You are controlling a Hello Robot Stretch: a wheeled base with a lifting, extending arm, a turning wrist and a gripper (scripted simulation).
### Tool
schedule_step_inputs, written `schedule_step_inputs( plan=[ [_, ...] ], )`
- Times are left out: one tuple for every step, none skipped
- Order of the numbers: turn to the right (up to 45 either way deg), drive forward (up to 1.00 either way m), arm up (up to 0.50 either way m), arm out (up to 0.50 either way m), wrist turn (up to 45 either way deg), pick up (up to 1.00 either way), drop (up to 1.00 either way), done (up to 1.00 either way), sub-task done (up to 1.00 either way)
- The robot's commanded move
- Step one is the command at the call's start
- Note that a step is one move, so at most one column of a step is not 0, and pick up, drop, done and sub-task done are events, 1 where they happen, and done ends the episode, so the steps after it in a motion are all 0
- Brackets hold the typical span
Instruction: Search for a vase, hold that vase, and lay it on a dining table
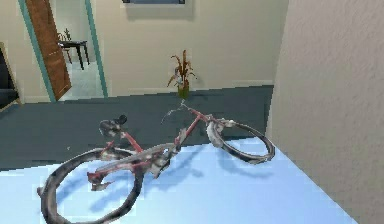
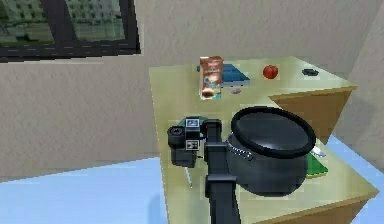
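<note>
A small reddish-brown carton stands at the far end of a tan table (image 2: 300, 100) in the arm side view. Just in front of it is a small pale glassy thing (image 2: 208, 93). My arm rises from the bottom edge. The gripper (image 2: 187, 176) sits at the table's near left corner, well short of the carton. Its thin fingers hang over bare tabletop, so it holds nothing. A big dark pot (image 2: 266, 150) stands right beside the gripper's body.
On the table also lie a teal book (image 2: 236, 74), a red apple (image 2: 270, 71), a dark item (image 2: 310, 72) and a green thing (image 2: 320, 166). Ahead, a bicycle (image 1: 150, 155) lies on a pale blue rug (image 1: 240, 195). A potted plant (image 1: 182, 75) and an open door (image 1: 48, 45) stand beyond.
</note>
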Motion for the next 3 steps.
schedule_step_inputs(
  plan=[
    [0.0,0.0,0.0,0.0,0.0,1.0,0.0,0.0,0.0],
    [0.0,0.0,0.1,0.0,0.0,0.0,0.0,0.0,0.0],
    [0.0,0.0,0.04,0.0,0.0,0.0,0.0,0.0,0.0]
  ],
)
